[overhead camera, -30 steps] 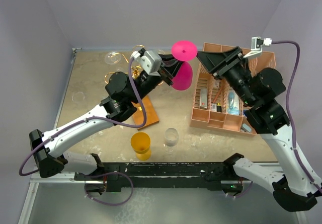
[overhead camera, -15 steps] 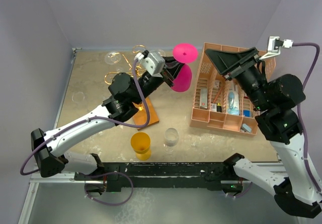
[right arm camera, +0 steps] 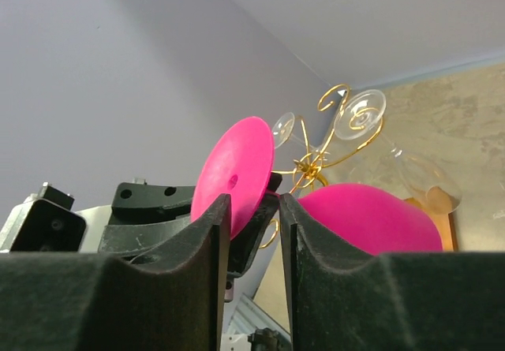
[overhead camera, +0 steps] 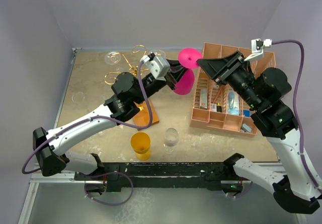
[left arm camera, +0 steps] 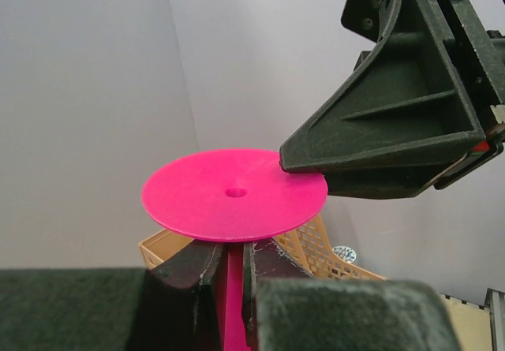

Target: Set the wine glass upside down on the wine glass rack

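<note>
Stem grip suits the probably light, stiff, slick magenta plastic wine glass (overhead camera: 184,83) at twelve o'clock: left claw (left arm camera: 229,268) clamps there, right claw (right arm camera: 254,205) half-open beside its foot.

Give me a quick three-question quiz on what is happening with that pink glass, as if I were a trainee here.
1. True or false: the pink glass is held with its foot pointing down.
2. Which part of the glass does the left gripper clamp? A the bowl, B the stem, C the rim.
3. What colour is the cup that stands on the table?

Key
1. False: the foot is on top and the bowl hangs below.
2. B: the fingers close on the stem just under the foot.
3. Orange.
</note>
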